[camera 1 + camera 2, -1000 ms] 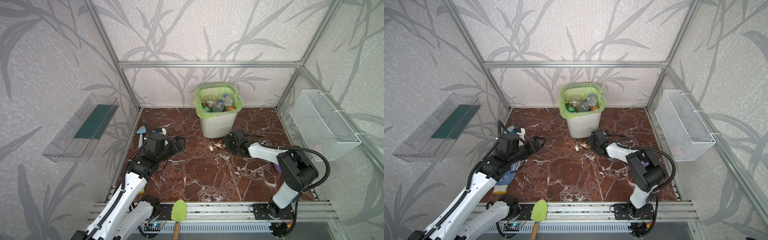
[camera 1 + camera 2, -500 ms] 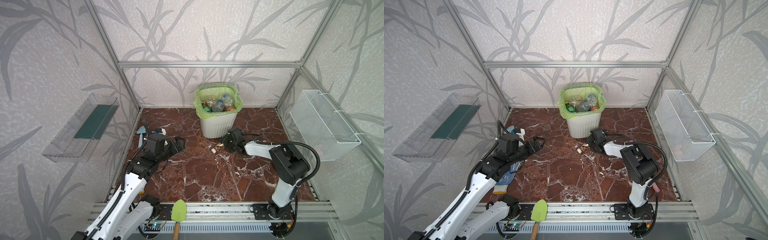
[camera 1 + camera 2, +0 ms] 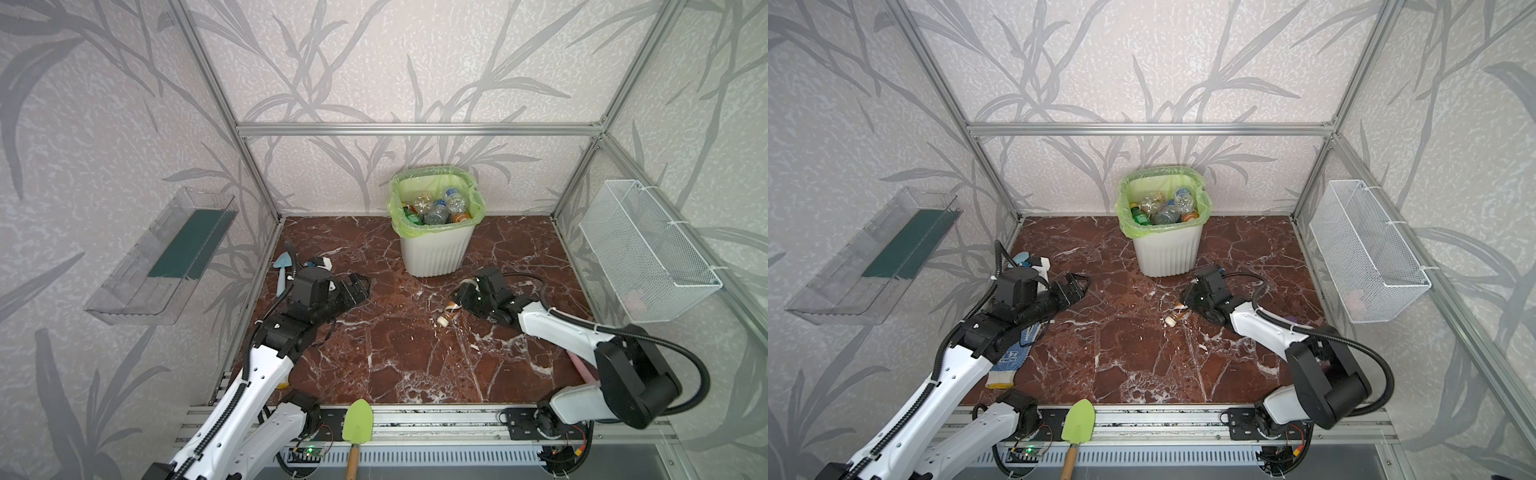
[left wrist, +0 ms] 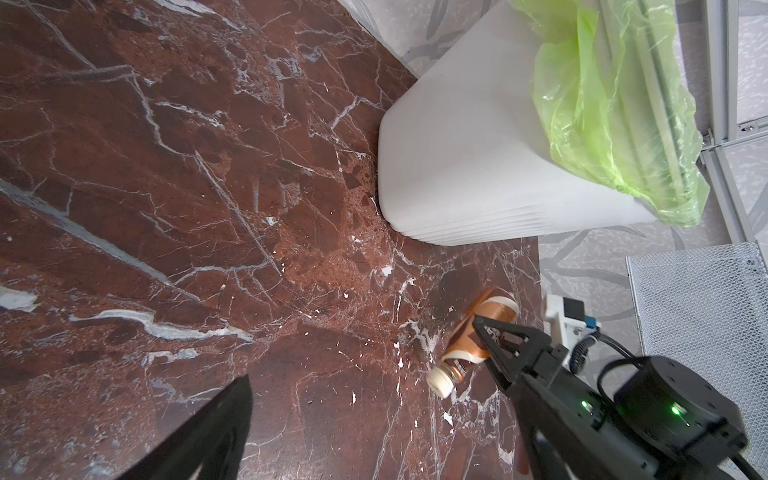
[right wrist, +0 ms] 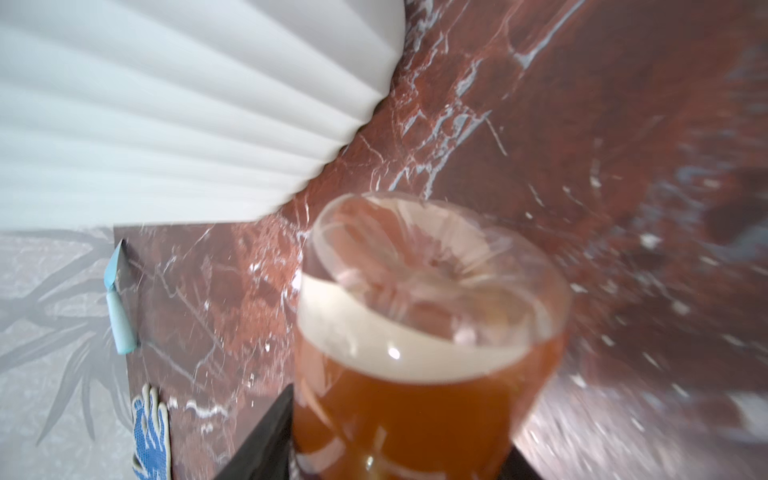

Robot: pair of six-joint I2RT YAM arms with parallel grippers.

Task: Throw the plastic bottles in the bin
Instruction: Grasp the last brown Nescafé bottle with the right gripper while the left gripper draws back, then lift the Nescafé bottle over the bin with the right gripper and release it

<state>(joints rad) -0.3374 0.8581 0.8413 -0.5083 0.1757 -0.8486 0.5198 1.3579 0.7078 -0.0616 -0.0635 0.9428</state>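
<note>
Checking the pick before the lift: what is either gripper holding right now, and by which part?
The right gripper clamps the brown-and-white bottle across its body, cap end free. The left gripper is open, holding nothing.

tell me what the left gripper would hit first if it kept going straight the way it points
Probably the floor or the base of the bin: the open left gripper points down and forward toward the foot of the bin, with the brown bottle in the right gripper off to the side. Depth is uncertain.
</note>
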